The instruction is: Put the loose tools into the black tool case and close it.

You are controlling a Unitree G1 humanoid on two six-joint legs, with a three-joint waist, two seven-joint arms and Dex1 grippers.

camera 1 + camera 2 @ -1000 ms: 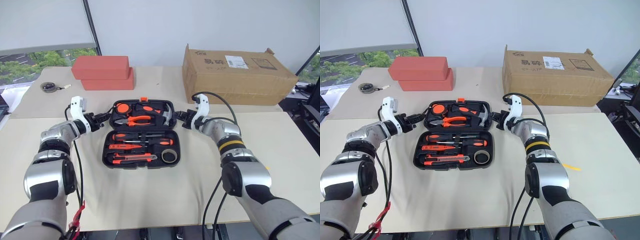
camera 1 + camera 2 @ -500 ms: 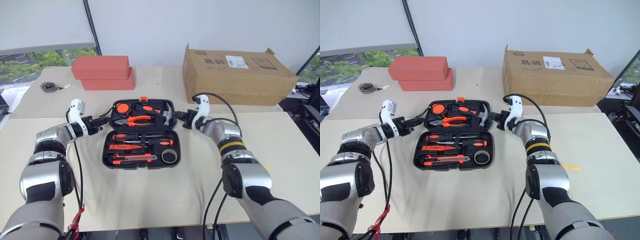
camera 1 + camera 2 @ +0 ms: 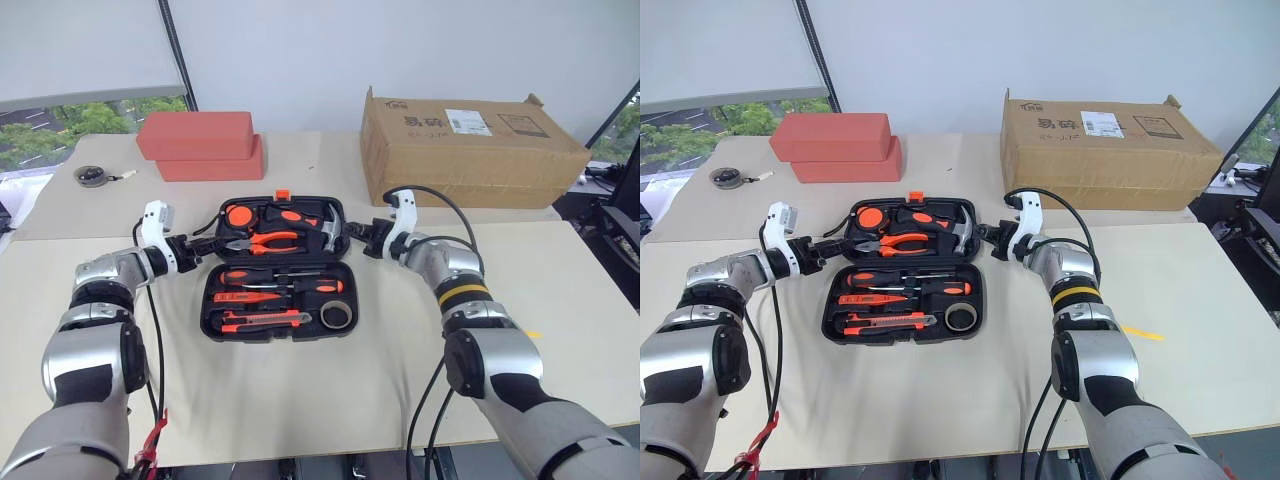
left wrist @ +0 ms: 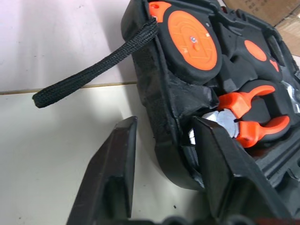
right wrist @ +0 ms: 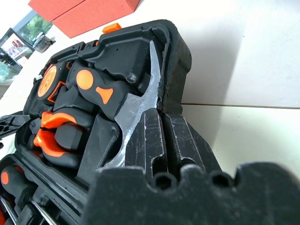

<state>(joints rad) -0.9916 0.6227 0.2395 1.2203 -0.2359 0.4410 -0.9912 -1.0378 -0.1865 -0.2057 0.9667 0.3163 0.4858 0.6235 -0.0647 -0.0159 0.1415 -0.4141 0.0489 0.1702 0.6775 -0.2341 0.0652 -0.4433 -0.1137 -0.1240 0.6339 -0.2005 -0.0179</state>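
Observation:
The black tool case (image 3: 206,305) lies open flat on the table. Its near half holds two black-and-orange screwdrivers (image 3: 265,272), a slim orange tester (image 3: 245,298), a utility knife (image 3: 262,320) and a grey tape roll (image 3: 335,315), all in recesses. My left gripper (image 3: 205,247) is at the far half's left edge. It stands open, with the case's wall (image 4: 159,93) between its fingers (image 4: 117,159). On the far half's right edge my right gripper (image 3: 352,238) is shut, its tip (image 5: 161,117) against the rim beside the hammer claw (image 5: 140,108).
The far half holds orange pliers (image 3: 270,240), a hammer (image 3: 325,232) and a round orange tape measure (image 3: 240,215) whose black strap (image 4: 93,70) hangs over the edge. Two red boxes (image 3: 200,145) and a cardboard box (image 3: 470,145) stand behind. A small tape measure (image 3: 90,176) lies far left.
My left gripper has opened at the case's left edge. The right gripper has stayed shut in place. The view has shifted slightly.

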